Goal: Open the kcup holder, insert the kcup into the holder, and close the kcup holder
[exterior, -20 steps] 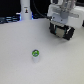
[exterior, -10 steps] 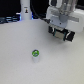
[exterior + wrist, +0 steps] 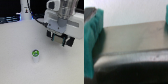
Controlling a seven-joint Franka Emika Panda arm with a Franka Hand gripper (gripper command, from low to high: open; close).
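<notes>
On the white table (image 3: 15, 60) stands the kcup (image 3: 35, 55), white-bodied, green-topped; gripper (image 3: 60, 39) seemingly open, holding nothing.

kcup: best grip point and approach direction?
Grip the kcup around its white cylindrical side wall, just under the green top, coming straight down from above. It stands upright and alone on the white table, so either side looks free for a finger.
</notes>
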